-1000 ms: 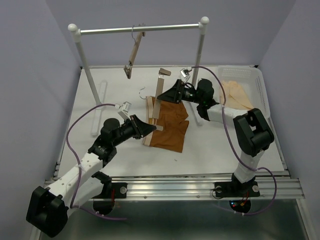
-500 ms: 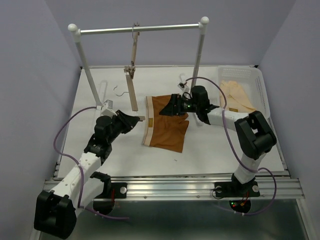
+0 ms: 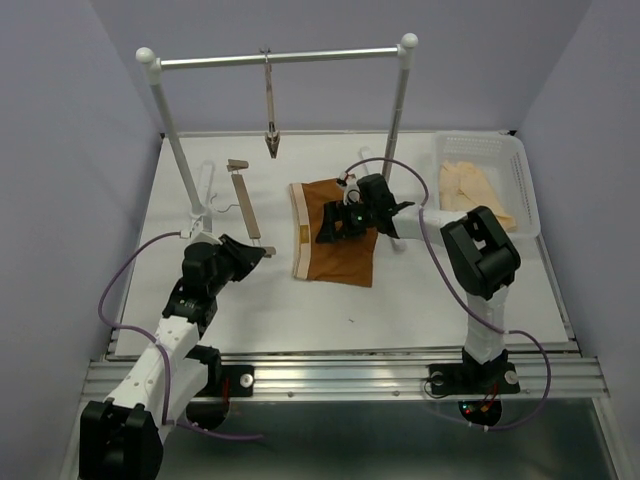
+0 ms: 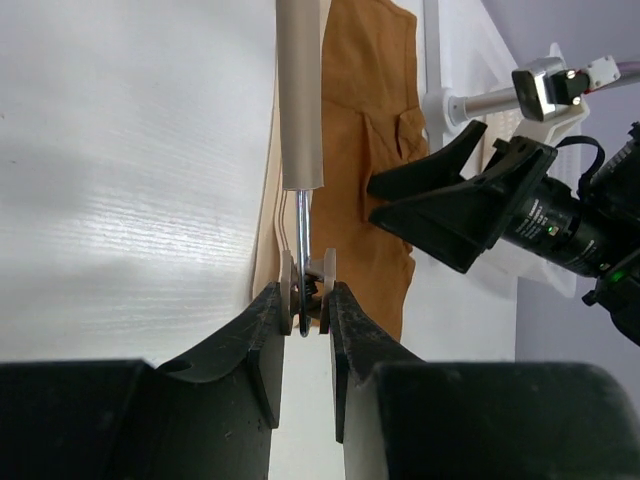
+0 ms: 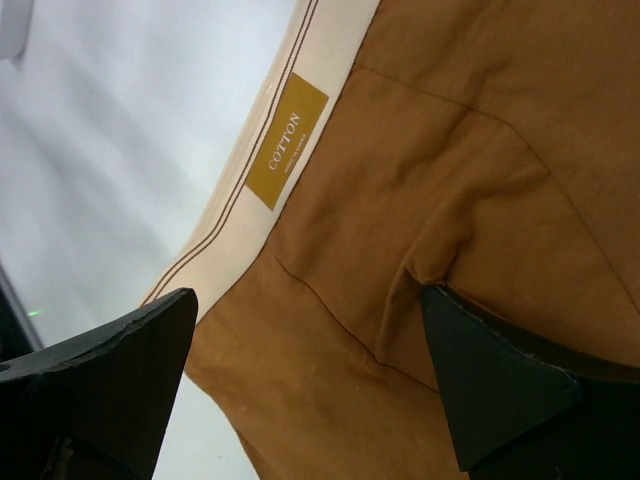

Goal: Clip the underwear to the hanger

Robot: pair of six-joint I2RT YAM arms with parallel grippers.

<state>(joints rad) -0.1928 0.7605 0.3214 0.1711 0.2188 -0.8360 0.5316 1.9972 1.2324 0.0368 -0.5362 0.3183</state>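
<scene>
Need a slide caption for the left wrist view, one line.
Clip grasp: left tool grips the hanger by its end clip beside the underwear; right tool open over the cloth.

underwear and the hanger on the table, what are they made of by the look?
The underwear: matte rust-brown cloth, likely cotton; its waistband label reads COTTON. The hanger: smooth pale bar, apparently light wood, grain not discernible; its end clip looks like the same wood, its wire like bright metal.
</scene>
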